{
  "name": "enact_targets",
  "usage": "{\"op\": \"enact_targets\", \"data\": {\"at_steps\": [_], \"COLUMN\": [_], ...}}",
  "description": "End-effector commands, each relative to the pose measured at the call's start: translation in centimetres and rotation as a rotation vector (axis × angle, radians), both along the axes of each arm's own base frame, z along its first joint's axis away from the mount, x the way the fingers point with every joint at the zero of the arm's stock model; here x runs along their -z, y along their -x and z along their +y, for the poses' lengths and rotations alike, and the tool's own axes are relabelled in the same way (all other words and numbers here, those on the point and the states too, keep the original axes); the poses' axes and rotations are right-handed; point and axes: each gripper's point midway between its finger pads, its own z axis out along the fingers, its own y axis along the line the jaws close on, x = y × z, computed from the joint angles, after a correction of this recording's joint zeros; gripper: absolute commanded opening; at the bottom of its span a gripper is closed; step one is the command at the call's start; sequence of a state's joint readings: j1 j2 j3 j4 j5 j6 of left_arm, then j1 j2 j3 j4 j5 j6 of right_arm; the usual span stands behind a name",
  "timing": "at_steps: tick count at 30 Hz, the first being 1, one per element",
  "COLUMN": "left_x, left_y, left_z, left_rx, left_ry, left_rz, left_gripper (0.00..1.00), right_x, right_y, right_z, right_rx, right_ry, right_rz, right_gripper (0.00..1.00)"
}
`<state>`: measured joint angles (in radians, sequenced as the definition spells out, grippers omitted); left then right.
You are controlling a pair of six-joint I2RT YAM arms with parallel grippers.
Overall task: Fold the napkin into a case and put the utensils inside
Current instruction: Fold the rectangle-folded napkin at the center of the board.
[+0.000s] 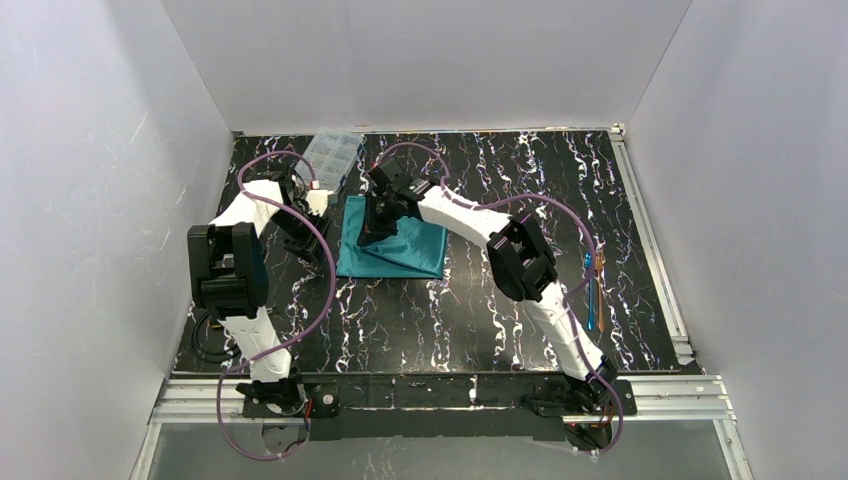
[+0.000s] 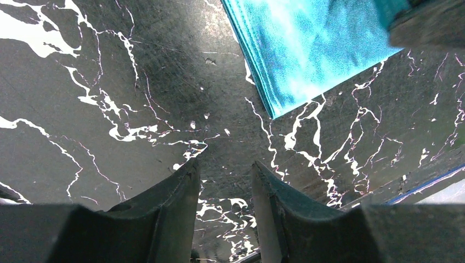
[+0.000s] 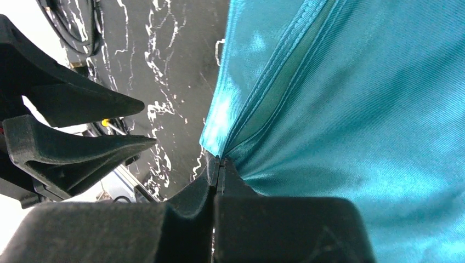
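Since the napkin (image 3: pixel 356 137) looks thin, limp and slick, we grip at the stitched hem (image 3: pixel 285 60): right tool (image 3: pixel 218 167) clamped there, left tool (image 2: pixel 226 164) parted, empty over the surface (image 2: pixel 109 82).

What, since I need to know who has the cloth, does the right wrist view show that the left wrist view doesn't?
Only the right wrist view: the right gripper shut on the napkin, pinching it at its stitched hem.
Only the left wrist view: the left gripper open and holding nothing over the table, with the napkin's folded, layered corner lying flat ahead of it.
Both: the teal napkin and the black marbled table.
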<state>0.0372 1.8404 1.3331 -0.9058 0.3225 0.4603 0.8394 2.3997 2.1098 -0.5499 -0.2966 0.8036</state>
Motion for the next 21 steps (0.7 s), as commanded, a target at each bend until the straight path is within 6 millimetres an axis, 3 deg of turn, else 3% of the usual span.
{"op": "enact_targets", "data": {"at_steps": [1,15,21], "left_x": [-1.4,-1.3,-1.2], "left_y": [0.9,0.7,0.6], "left_z": [-0.2,0.0,0.0], "left_rx": [-0.007,-0.021,-0.021], "left_ry": [0.021,0.021,0.023], "left_rz": [-0.005,0.003,0.005], "left_gripper": [0.37,0.37,0.37], "right_x": [-1.5,-0.1,1.9], "right_y": [0.6,3.7,4.1], "right_z": [3.0,5.9,5.5], "right_rx": [-0.051,-0.207,-0.209], "right_ry": [-0.094,-0.183,-0.141], "right_rz": [-0.018,-0.017,0.003], "right_gripper": [0.01,0.01,0.01]}}
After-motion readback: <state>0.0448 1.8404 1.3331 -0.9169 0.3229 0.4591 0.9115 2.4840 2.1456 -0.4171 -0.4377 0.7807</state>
